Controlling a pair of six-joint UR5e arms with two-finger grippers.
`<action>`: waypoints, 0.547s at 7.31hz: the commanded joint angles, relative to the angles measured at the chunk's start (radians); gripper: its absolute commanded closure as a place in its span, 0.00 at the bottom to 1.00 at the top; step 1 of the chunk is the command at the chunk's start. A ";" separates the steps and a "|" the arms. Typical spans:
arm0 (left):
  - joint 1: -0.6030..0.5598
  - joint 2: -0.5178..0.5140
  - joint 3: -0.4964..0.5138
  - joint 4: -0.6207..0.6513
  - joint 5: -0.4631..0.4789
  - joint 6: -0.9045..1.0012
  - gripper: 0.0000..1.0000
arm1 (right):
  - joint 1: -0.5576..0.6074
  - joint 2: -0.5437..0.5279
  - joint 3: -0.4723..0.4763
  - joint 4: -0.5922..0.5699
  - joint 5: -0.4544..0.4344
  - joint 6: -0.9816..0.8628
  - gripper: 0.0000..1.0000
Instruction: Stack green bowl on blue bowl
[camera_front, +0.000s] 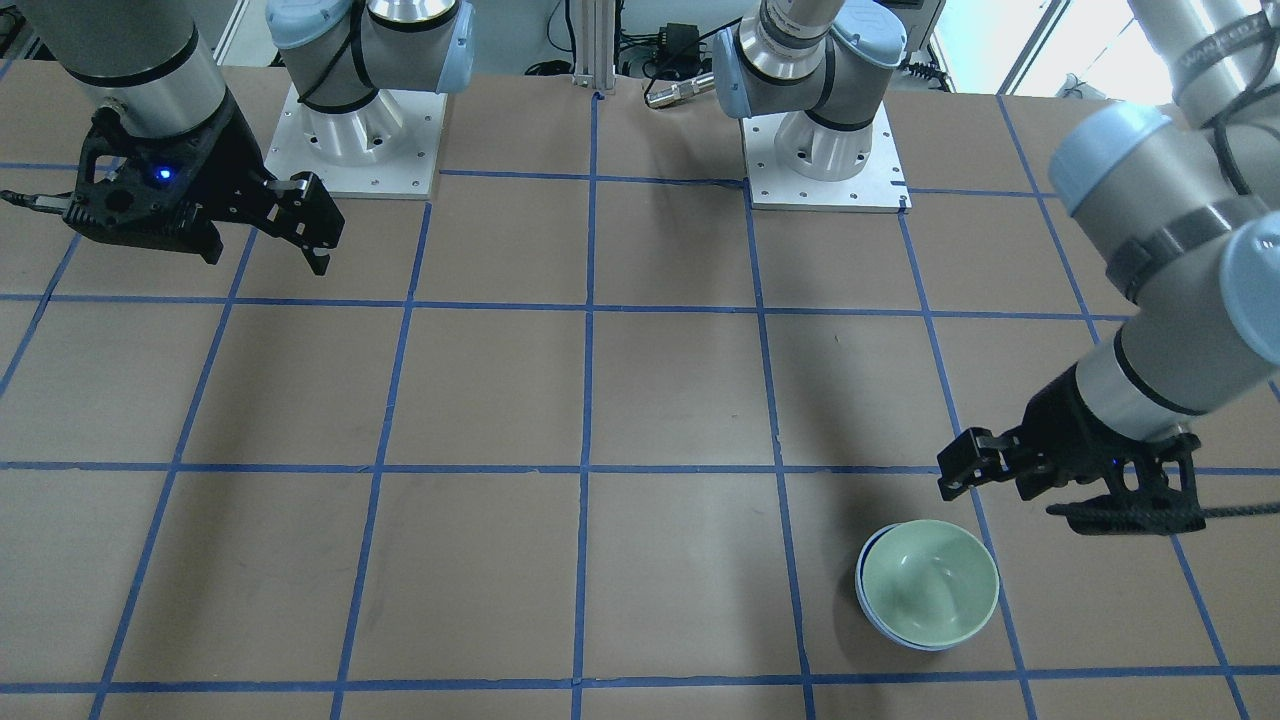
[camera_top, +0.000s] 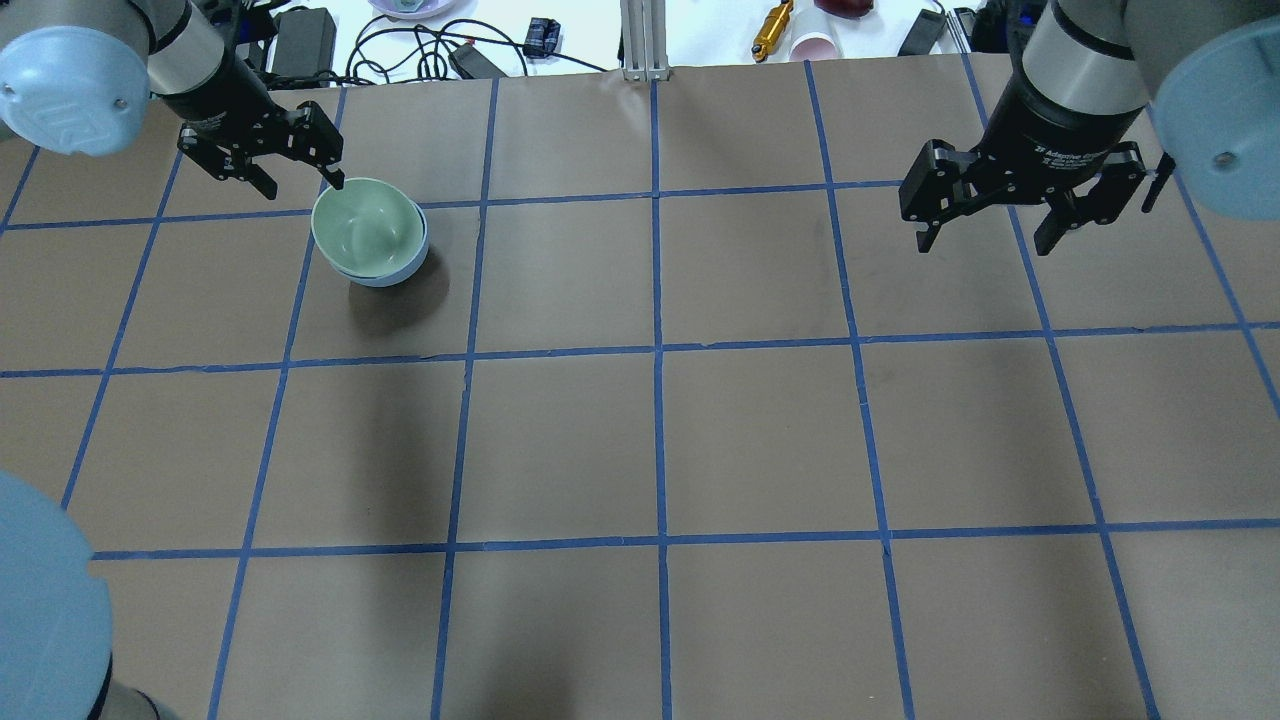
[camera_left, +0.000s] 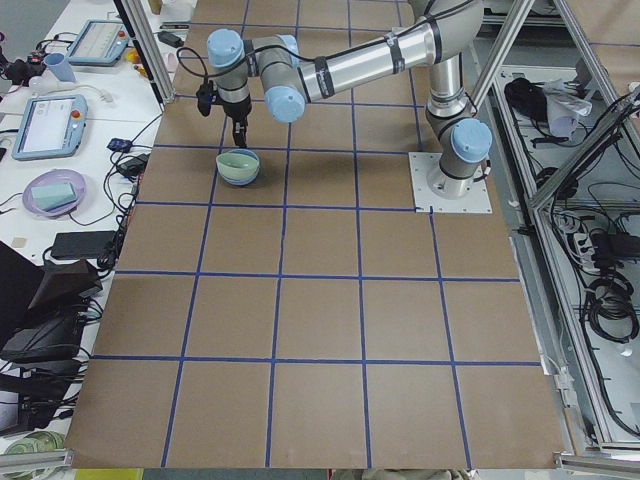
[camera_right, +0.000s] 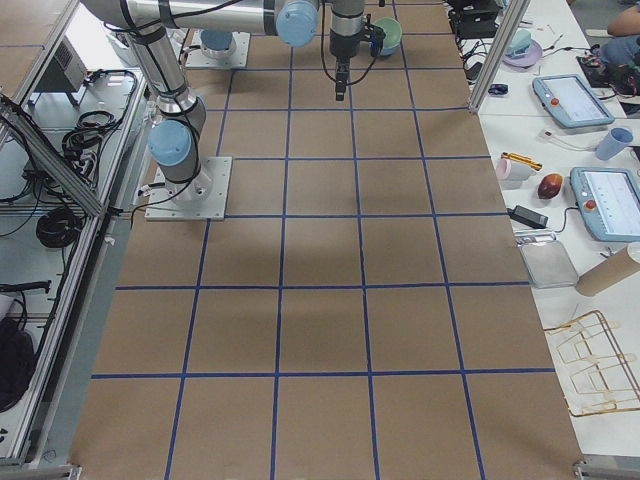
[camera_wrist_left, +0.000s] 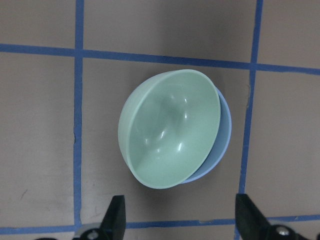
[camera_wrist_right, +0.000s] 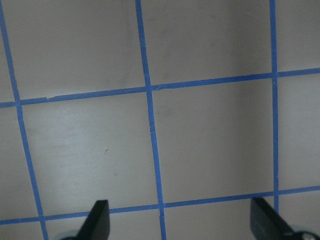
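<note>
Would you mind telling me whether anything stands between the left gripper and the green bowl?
Nothing visible does. The left gripper, open, hangs right by the green bowl, which already sits tilted inside the blue bowl.

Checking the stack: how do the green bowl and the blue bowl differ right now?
The green bowl is mint, the blue bowl periwinkle. The green bowl sits on top, fully visible; the blue bowl lies underneath, showing only a crescent. Both are round and glossy.
</note>
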 joint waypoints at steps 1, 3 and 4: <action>-0.092 0.120 -0.001 -0.106 0.046 -0.083 0.10 | 0.000 0.000 0.000 0.000 0.000 0.000 0.00; -0.162 0.216 -0.006 -0.235 0.047 -0.106 0.00 | 0.000 0.000 0.000 0.000 0.000 0.000 0.00; -0.170 0.256 -0.009 -0.272 0.043 -0.143 0.00 | 0.000 0.000 0.000 0.000 0.000 0.000 0.00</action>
